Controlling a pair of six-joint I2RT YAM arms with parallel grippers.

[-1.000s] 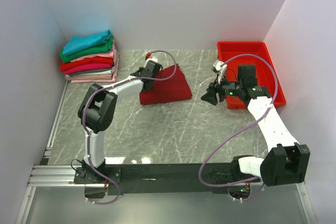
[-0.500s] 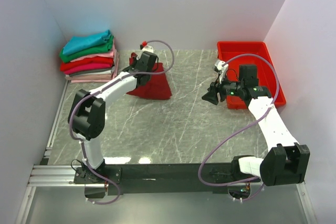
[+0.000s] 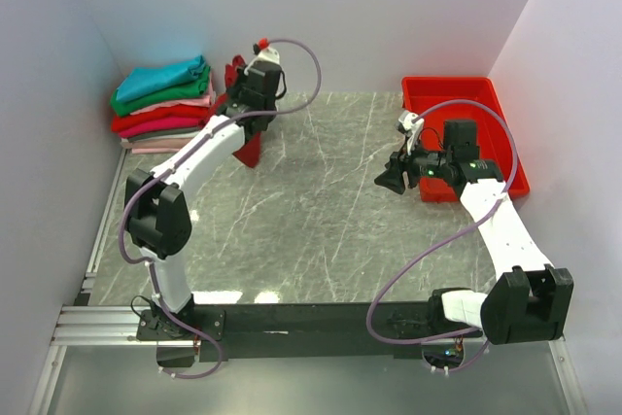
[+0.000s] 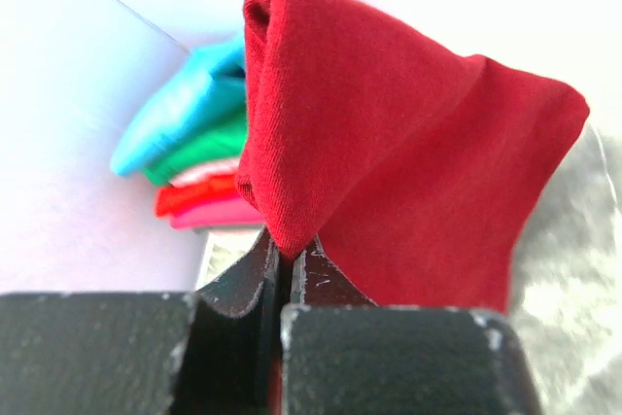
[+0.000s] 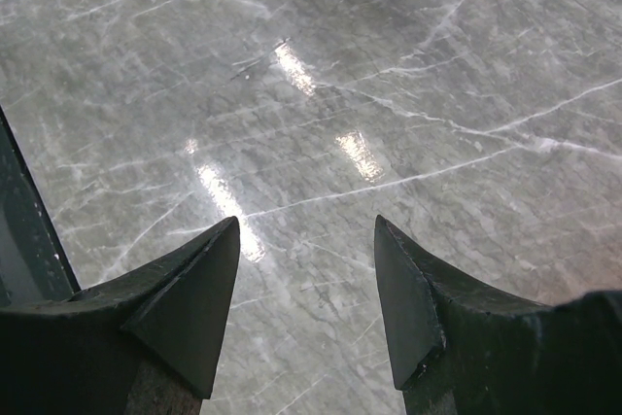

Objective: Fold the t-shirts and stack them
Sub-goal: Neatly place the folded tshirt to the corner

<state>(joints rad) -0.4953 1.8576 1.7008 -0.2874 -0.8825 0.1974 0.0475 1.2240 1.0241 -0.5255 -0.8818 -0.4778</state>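
tray [image 3: 466, 104] sits right, left fingers [image 4: 243, 284] pinching red t-shirt [image 4: 389, 162]

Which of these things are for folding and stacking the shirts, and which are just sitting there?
For the job:
- dark red t-shirt, pinched in the shut left jaws
- stack of folded t-shirts, at the back left

Just lying about:
- red tray, on the right
- right jaws, open and holding nothing
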